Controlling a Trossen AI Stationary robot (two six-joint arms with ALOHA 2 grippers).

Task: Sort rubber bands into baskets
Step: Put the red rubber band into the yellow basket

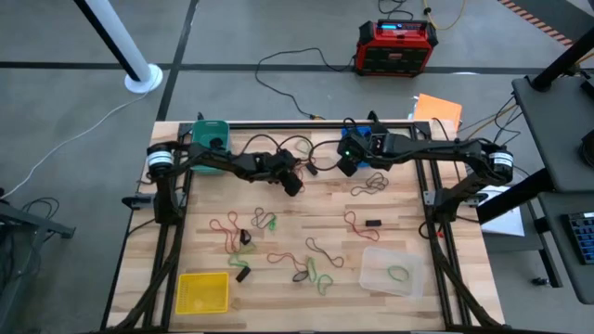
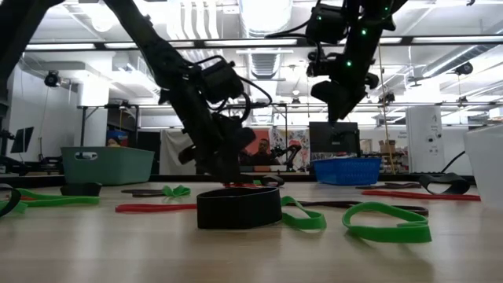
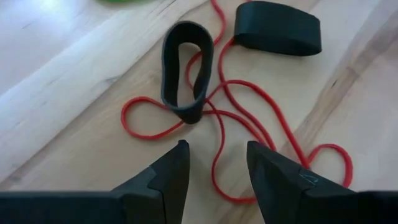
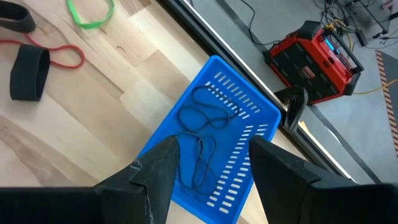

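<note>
My left gripper (image 3: 216, 168) is open and points down just above the table's far middle (image 1: 292, 181). Just ahead of its tips lie a thin red rubber band (image 3: 217, 124) and a wide black band (image 3: 186, 68) standing on edge on it; a second black band (image 3: 278, 35) lies farther off. My right gripper (image 4: 214, 168) is open and empty, raised above the blue basket (image 4: 236, 124), which holds several thin dark bands (image 4: 202, 124) on its floor. In the high view the right gripper (image 1: 351, 158) hides most of that basket (image 1: 369, 139).
The teal basket (image 1: 209, 134) stands at the far left, the yellow basket (image 1: 202, 292) at the near left, and the clear basket (image 1: 392, 271) with a green band at the near right. Red, green and black bands (image 1: 266, 221) lie scattered mid-table. A red-and-black box (image 1: 396, 46) is on the floor beyond.
</note>
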